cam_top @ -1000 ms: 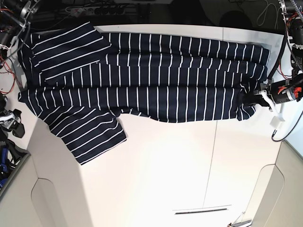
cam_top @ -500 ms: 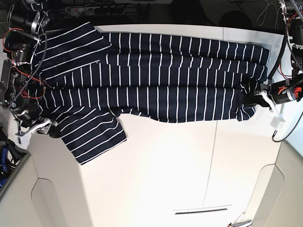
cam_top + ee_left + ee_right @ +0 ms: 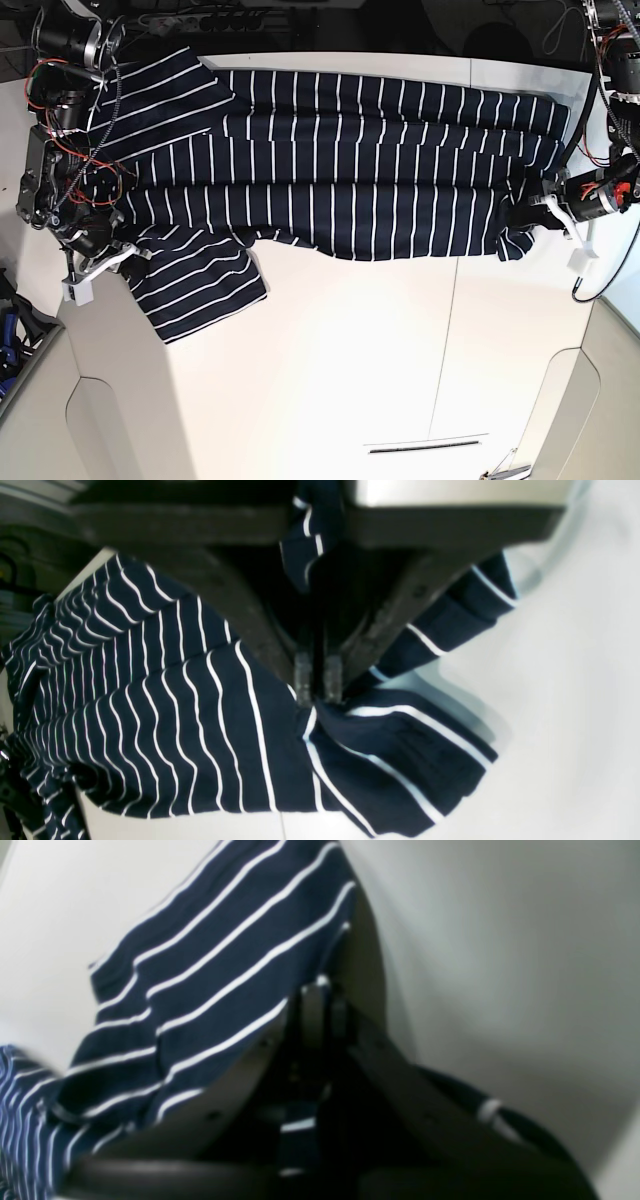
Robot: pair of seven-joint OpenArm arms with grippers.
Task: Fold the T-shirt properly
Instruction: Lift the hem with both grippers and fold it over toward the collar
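The dark navy T-shirt (image 3: pixel 350 160) with thin white stripes lies spread flat across the far half of the white table (image 3: pixel 350 360), with its sleeves at the left in the base view. My left gripper (image 3: pixel 527 213) is at the shirt's right hem. In the left wrist view the left gripper (image 3: pixel 317 682) is shut, pinching the bunched fabric (image 3: pixel 175 720). My right gripper (image 3: pixel 128 256) is at the near left sleeve. In the right wrist view the right gripper (image 3: pixel 322 990) is shut on the edge of the striped cloth (image 3: pixel 225 965).
A power strip and cables (image 3: pixel 220 18) lie behind the table's far edge. A seam (image 3: pixel 450 340) runs down the tabletop, with a dark slot (image 3: pixel 425 445) near the front. Blue gear (image 3: pixel 10 330) sits off the left edge.
My right arm has come in from the left and reached the near sleeve, closing on its edge. My left gripper has stayed still, holding the right hem.
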